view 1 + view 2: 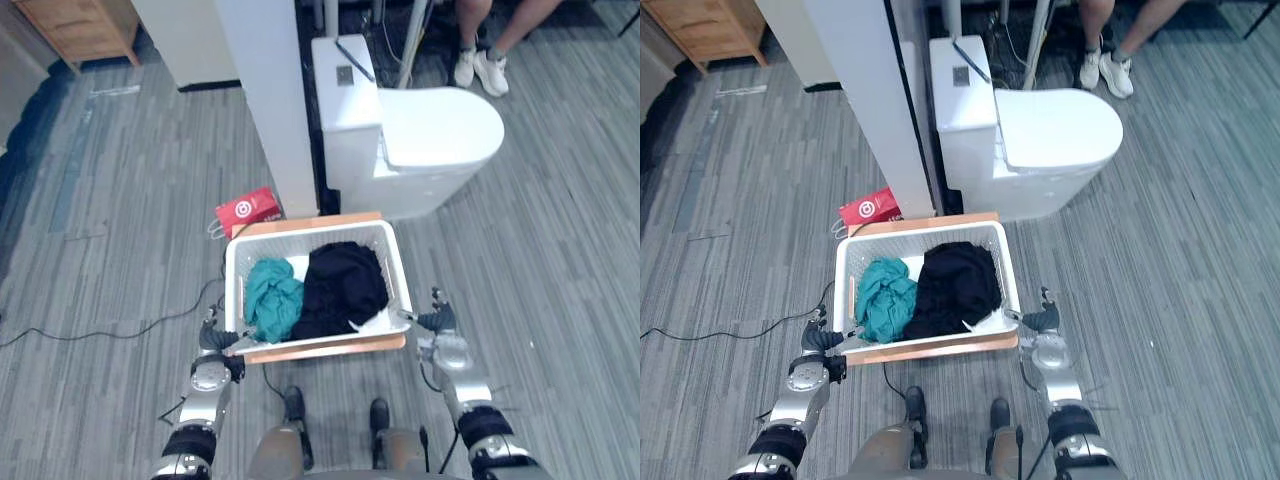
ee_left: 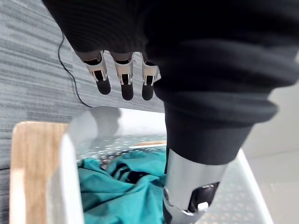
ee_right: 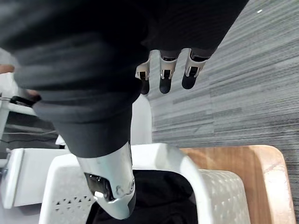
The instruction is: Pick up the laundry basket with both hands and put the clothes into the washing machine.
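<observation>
- Sitting on a low wooden board [image 1: 330,350] on the grey plank floor [image 1: 120,200], the white laundry basket [image 1: 232,270] lies straight ahead, between the two hands.
- Inside it, a teal garment [image 1: 272,298] is bunched on the robot's left side and a larger black garment [image 1: 342,285] fills the middle and right. The two touch.
- A small piece of white cloth [image 1: 380,322] shows at the near right corner, beside the black garment.
- The left hand [image 1: 215,345] is at the basket's near left corner. Its fingers [image 2: 122,79] are released and held straight in a row outside the wall, grasping nothing. Its thumb [image 2: 187,186] reaches over the rim, above the teal garment.
- The right hand [image 1: 440,335] is at the near right corner in the same pose. Its fingers [image 3: 164,77] are straight and loose over the floor, and its thumb [image 3: 110,186] hangs over the rim above the black garment.
- Whether either thumb actually touches the rim, I cannot tell.
- Just beyond the basket stand a white pillar [image 1: 275,100] and a white toilet [image 1: 440,130] with its lid down.
- A red bag [image 1: 245,210] lies on the floor at the pillar's foot, near the basket's far left corner.
- A wooden cabinet [image 1: 80,25] stands at the far left.
- A person's white shoes [image 1: 490,70] and lower legs show at the far right, well apart from the basket.
</observation>
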Motion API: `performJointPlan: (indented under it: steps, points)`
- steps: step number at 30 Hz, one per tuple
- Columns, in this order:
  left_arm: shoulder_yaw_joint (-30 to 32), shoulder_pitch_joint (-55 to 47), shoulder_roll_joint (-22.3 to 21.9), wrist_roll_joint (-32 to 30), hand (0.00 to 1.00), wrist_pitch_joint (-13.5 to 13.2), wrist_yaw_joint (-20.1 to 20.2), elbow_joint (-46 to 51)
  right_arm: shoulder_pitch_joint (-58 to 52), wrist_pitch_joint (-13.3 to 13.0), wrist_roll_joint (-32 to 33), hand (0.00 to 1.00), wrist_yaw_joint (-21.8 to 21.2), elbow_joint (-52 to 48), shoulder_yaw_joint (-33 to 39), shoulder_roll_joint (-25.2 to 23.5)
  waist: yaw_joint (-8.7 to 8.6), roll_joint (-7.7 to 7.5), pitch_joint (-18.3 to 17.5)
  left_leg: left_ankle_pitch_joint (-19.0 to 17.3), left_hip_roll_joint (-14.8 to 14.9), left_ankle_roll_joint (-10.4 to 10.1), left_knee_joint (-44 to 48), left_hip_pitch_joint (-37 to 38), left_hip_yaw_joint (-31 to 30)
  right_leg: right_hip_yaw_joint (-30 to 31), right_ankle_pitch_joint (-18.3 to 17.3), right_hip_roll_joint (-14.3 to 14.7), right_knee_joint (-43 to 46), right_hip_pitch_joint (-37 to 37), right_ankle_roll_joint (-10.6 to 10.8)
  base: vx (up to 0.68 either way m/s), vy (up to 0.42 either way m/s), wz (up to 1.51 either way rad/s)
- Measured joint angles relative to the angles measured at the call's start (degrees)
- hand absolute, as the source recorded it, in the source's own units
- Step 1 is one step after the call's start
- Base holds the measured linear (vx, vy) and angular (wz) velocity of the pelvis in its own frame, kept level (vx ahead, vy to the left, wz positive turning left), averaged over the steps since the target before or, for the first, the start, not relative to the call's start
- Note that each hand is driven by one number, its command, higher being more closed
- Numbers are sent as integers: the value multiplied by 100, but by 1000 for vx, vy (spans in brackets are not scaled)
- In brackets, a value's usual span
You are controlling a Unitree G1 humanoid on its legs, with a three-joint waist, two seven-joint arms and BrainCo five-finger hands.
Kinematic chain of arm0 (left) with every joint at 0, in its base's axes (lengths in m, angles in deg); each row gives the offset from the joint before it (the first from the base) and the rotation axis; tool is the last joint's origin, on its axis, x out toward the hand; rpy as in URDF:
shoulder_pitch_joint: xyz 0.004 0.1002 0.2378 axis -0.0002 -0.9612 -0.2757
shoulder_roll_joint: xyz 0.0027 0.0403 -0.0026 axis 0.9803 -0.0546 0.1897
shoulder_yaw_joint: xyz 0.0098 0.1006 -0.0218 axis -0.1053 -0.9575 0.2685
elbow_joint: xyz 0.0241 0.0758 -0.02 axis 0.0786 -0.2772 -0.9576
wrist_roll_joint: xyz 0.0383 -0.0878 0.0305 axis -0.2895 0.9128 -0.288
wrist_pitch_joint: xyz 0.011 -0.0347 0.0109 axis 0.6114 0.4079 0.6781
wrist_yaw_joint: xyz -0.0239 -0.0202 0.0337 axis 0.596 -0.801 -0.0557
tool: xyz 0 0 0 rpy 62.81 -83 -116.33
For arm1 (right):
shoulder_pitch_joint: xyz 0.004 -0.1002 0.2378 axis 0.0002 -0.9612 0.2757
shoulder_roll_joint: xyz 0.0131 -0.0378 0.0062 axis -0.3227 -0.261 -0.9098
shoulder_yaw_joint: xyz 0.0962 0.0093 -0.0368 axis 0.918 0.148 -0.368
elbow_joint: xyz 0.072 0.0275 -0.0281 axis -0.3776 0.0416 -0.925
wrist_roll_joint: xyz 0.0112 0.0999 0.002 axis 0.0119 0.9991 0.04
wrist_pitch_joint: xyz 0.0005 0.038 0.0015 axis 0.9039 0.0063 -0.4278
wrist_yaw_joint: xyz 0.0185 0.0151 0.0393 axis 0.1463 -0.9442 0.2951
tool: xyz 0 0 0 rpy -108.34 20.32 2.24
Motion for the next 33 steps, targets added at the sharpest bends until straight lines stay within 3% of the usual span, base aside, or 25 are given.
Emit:
performJointPlan:
  steps: [1, 2, 6, 7, 13, 17, 22, 26, 29, 33]
  points:
    - [-3, 188, 27, -86, 100, 16, -33, -147, 320, 55, -47, 0, 3, 235, 17, 17, 6, 4, 124, 9, 3, -13, 9, -73, -9, 19, 32, 6, 18, -84, 6, -167, -2, -4]
    - [-2, 272, 31, -106, 100, 17, -67, -200, 466, 73, -63, 100, 4, 310, 37, 24, 5, 6, 186, 18, 6, -28, 10, -99, -12, 28, 51, 11, 31, -117, 5, -200, -5, -5]
    - [-265, 748, 41, -183, 100, 115, -89, -378, 1225, 201, -336, 100, -14, 656, 84, 152, 7, 34, 330, 112, -3, -114, -66, -308, -39, 52, 160, 19, 93, -394, 11, -133, -2, 1]
    - [-278, 858, 44, -183, 100, 121, -96, -428, 1312, 209, -393, 100, -14, 692, 84, 189, 8, 40, 372, 188, -14, -32, -90, -333, -72, 41, 171, 17, 93, -417, 15, -74, -1, 6]
    - [-355, 1028, 115, -169, 100, 118, -187, -404, 1322, 190, -374, 100, -42, 599, 12, 273, -14, 42, 433, 301, -63, 11, -192, -418, -235, -87, 175, 8, 86, -474, 17, -1, -2, 11]
    - [-448, 825, 173, -100, 100, 122, -206, 108, 863, 199, -318, 100, 11, -227, -7, 309, -12, 22, 513, 302, -80, 12, -195, -417, -237, -68, 174, 9, 67, -474, 18, 57, 0, 0]
    - [-480, -188, 72, -71, 100, 159, -188, 1569, -549, 198, -278, 100, 108, -2032, 87, 181, -22, 9, 522, 300, -85, 15, -264, -191, -254, 90, 175, 37, -34, -313, 18, 95, -14, -17]
    - [-673, -1252, -117, -199, 100, 228, -13, 2763, -2051, 185, -290, 100, 44, -3602, 333, -2, -255, -64, 444, 173, -42, 1, -279, 340, -69, 326, 173, 95, -176, 136, 20, 95, -28, -30]
    - [-756, -1465, -118, -362, 100, 229, 154, 3083, -2638, 140, -358, 100, -118, -4136, 495, -92, -381, -140, 217, -13, 17, -5, -274, 470, 160, 559, 167, 170, -241, 177, 29, 24, -6, -50]
    - [-837, -1915, -196, -532, 100, 258, 305, 3623, -3390, 121, -385, 100, -238, -4745, 654, -345, -510, -333, -182, -410, 148, -53, -8, 887, 1018, 1363, 223, 341, -215, 236, 113, 27, 16, -107]
